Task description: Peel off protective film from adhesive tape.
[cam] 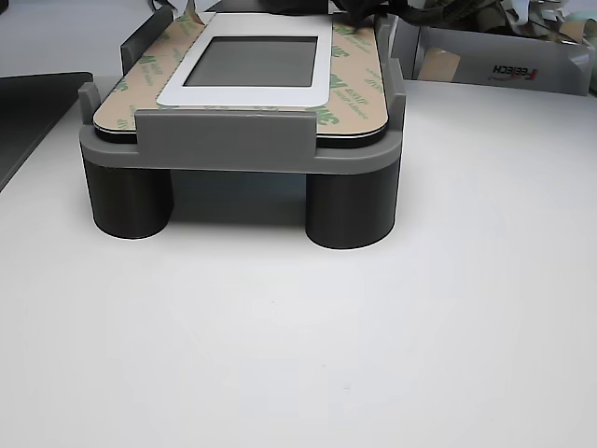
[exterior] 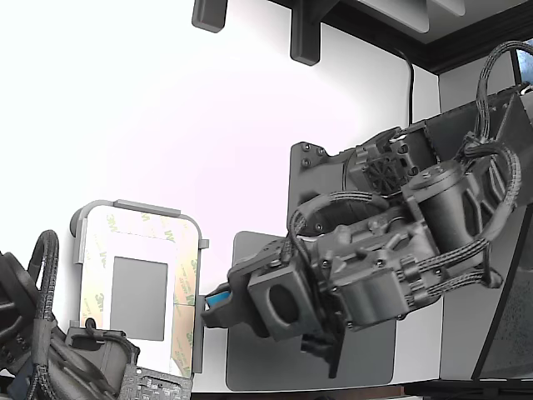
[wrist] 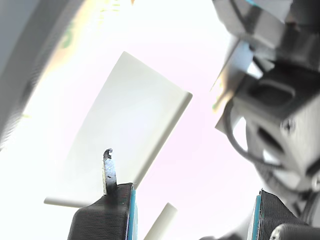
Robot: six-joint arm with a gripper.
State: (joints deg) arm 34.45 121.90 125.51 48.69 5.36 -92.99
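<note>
The white rounded plate [exterior: 116,249] sits in a grey holder [exterior: 198,300] at the exterior view's left. Cream protective film [exterior: 185,287] printed with green 3M logos covers the adhesive tape framing the grey rectangle [exterior: 139,297]. The other view shows the film's far left corner sticking up from the raised plate. My gripper [exterior: 216,307], with blue pads, is at the plate's right edge in the exterior view. In the washed-out wrist view its fingers [wrist: 107,215] stand wide apart with nothing held, so the gripper [wrist: 192,217] is open. I cannot tell whether it touches the film.
A dark grey mat [exterior: 250,367] lies under my arm. A second arm [exterior: 58,354] sits at the exterior view's lower left, by the plate's near end, and shows in the wrist view [wrist: 280,100]. The holder stands on two dark cylinders [cam: 350,210]. A cardboard box [cam: 504,56] is behind.
</note>
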